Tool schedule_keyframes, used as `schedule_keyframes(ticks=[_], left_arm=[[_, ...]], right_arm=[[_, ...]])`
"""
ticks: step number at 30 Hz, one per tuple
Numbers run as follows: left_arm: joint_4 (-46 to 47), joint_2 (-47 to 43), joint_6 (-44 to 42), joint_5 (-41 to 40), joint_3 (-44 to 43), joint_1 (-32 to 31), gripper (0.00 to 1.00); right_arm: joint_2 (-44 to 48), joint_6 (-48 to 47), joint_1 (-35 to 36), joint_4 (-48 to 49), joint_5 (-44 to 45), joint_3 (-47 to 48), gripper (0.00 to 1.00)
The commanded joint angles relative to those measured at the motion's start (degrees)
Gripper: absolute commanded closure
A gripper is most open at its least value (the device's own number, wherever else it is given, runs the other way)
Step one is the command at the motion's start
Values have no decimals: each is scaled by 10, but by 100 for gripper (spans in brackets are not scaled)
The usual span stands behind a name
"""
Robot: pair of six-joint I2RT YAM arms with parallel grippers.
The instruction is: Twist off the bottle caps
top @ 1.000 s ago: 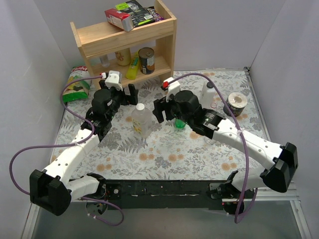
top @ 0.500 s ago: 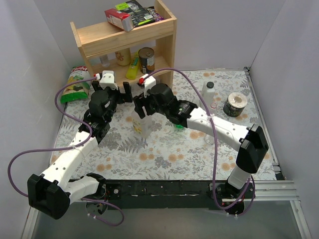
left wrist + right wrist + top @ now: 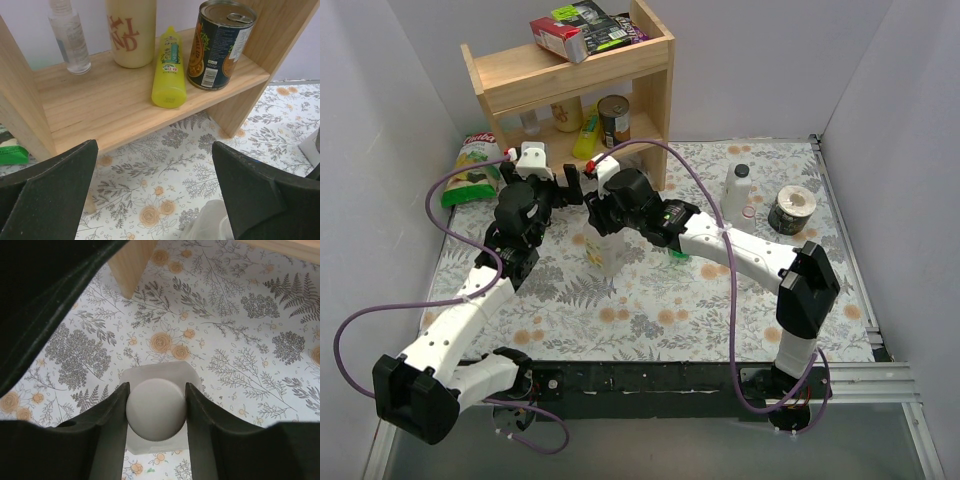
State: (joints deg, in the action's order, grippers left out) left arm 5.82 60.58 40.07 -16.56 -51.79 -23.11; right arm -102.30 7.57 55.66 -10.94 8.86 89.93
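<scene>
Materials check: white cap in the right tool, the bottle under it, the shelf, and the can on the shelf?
The white cap looks like matte plastic, with fine ribbing along its rim. The clear bottle is probably thin see-through plastic. The shelf is bare light wood with visible grain. The can is metal, with a shiny ring-pull lid and a glossy printed label.

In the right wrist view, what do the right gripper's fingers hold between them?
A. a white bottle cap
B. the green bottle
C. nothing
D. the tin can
A: the right gripper has both fingers pressed against the sides of the white bottle cap.
</scene>
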Motion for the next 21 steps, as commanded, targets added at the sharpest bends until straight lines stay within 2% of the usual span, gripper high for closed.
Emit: schedule_keyframes(ticks=[1, 2, 6, 13, 17, 21], left_arm=[[9, -19, -7, -6, 5, -4, 2], [9, -19, -7, -5, 5, -4, 2], [11, -21, -10, 21, 5, -4, 2], [22, -43, -3, 124, 8, -11, 2], [50, -71, -3, 290, 24, -13, 2], [81, -80, 3, 407, 39, -18, 2]], right_arm=[[-12, -7, 4, -11, 4, 24, 58], [-12, -5, 4, -12, 5, 24, 71], [1, 9, 2, -25, 13, 31, 99], [77, 54, -37, -71, -9, 60, 99], [126, 85, -71, -70, -62, 44, 99], [177, 97, -104, -48, -131, 17, 99]])
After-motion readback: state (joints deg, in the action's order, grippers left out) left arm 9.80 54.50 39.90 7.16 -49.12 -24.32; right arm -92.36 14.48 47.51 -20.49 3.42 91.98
